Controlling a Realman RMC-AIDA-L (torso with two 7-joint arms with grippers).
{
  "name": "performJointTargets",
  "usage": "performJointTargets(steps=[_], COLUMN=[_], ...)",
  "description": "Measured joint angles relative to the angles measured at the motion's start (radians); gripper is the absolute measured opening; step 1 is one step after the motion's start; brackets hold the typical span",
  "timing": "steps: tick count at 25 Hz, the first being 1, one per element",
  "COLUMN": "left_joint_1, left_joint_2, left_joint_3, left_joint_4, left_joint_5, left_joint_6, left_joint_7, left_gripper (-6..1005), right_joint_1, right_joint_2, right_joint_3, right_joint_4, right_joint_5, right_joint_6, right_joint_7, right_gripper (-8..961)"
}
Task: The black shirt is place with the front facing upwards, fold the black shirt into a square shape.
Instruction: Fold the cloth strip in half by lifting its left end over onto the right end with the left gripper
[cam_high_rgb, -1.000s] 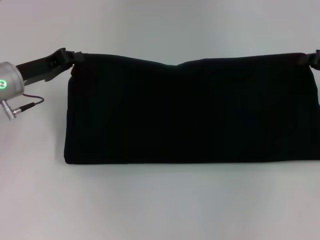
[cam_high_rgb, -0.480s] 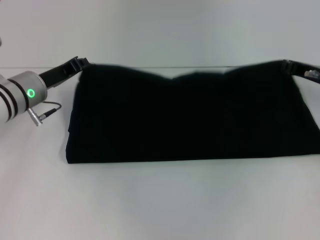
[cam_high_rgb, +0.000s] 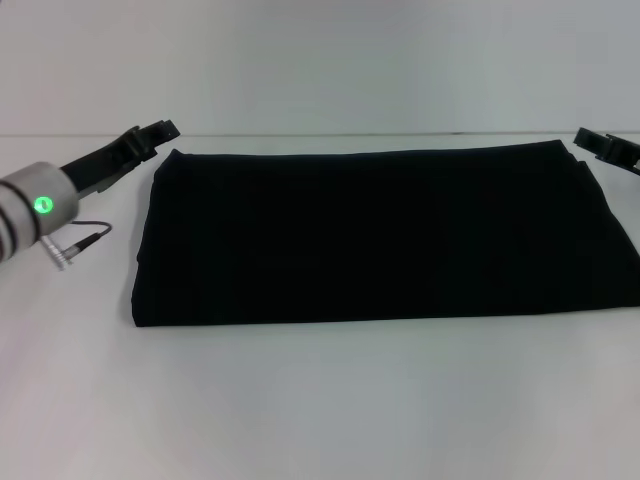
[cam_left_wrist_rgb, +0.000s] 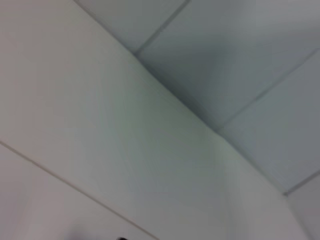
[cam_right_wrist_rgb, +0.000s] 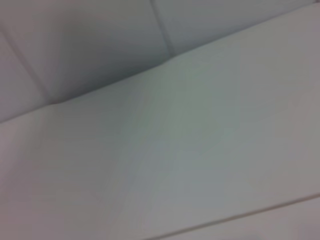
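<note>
Nearest the camera, bare white table (cam_high_rgb: 320, 420) is running across the front of the head view, with nothing lying on it. Just beyond, the black shirt (cam_high_rgb: 380, 235) is lying flat as a wide folded band, its near edge straight, its far edge reaching almost to the table's back line. No lettering or label is showing on the upper face, so the print is presumably tucked inside the fold.

At the far left corner, the left gripper (cam_high_rgb: 160, 131) is sitting right beside the cloth, its fingers looking slightly parted with no cloth visibly pinched between them. At the far right corner, the right gripper (cam_high_rgb: 600, 142) is poking in from the frame edge; whether its fingers are spread or closed, I cannot tell.

The risk from here: the band is much wider than deep, so a crosswise fold is probably coming. If only the top layer gets pinched, the layers could slide apart and the square would skew. Uneven lifting between the arms could drag the far edge crooked.

The head view is carrying everything. Both wrist views are pointing up and away, showing only pale wall and ceiling panels, with no shirt and no fingers.
</note>
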Motion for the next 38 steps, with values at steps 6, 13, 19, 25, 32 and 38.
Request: performJointTargets(steps=[6, 13, 19, 25, 32, 38], left_joint_1=[0.114, 0.283, 0.353, 0.333, 0.3, 0.29], left_joint_2=[0.104, 0.143, 0.13, 0.128, 0.126, 0.119], left_joint_3=[0.062, 0.066, 0.066, 0.069, 0.077, 0.109], left_joint_4=[-0.013, -0.008, -0.006, -0.019, -0.052, -0.061], left_joint_5=[-0.007, 0.002, 0.064, 0.123, 0.156, 0.157], left_joint_6=[0.361, 0.557, 0.576, 0.518, 0.463, 0.417], left_joint_7=[-0.131, -0.301, -0.405, -0.446, -0.494, -0.525], left_gripper=[542, 792, 907, 908, 895, 884], right_joint_1=[-0.093, -0.159, -0.152, -0.145, -0.141, -0.141], right_joint_2=[-0.037, 0.012, 0.021, 0.023, 0.024, 0.023], right_joint_3=[-0.037, -0.065, -0.096, -0.104, -0.11, -0.11], right_joint_4=[-0.04, -0.073, -0.006, 0.021, 0.042, 0.047], right_joint_5=[-0.002, -0.002, -0.004, -0.002, -0.001, 0.0], right_joint_6=[-0.514, -0.789, -0.759, -0.689, -0.683, -0.677], right_joint_7=[-0.249, -0.632, -0.715, -0.728, -0.754, -0.755], right_gripper=[553, 812, 820, 819, 818, 818])
